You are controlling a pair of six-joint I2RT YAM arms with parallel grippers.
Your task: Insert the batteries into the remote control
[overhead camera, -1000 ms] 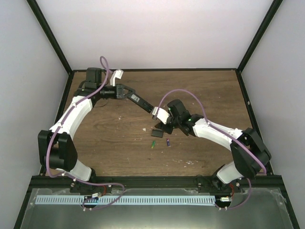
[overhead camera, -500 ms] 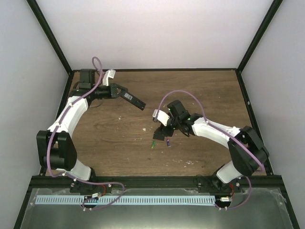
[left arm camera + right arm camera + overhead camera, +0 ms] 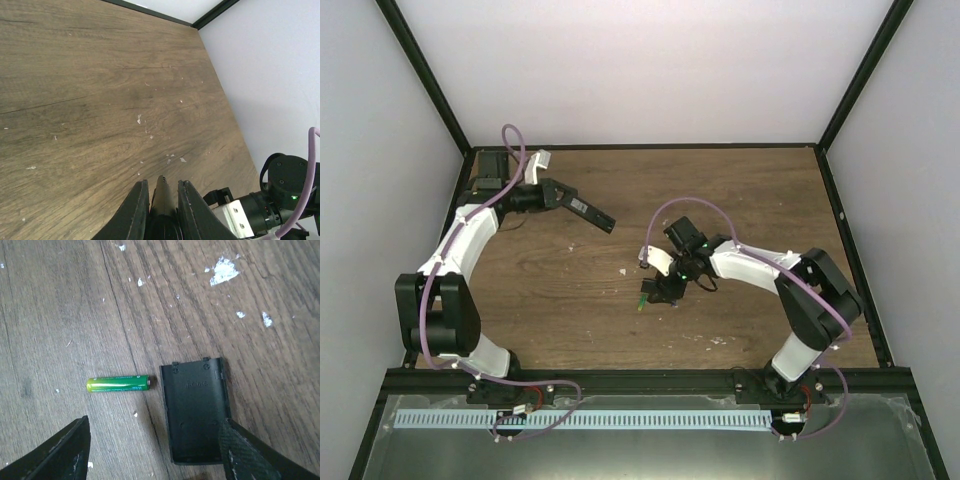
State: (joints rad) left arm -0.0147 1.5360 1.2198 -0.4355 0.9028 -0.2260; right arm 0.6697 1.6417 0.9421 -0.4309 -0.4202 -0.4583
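Left arm has pulled back toward the far-left corner since a second ago, and the right arm has swung in low over the loose parts with its jaws widening. So now the left pincer is pressed tight on the remote control, holding it up off the table. The right pincer is spread and empty, hanging just over the green battery and the little black cover, which lie just beside each other. Can't pick out the purple battery anywhere, probably under the arm.

My take on handling: the battery is light, rigid and smooth, so it'll roll or squirt out if nudged. I'd pinch it across the middle of the barrel. As it lies, it seems to run along the closing line, so a wrist twist looks needed, and keep clear of that cover.
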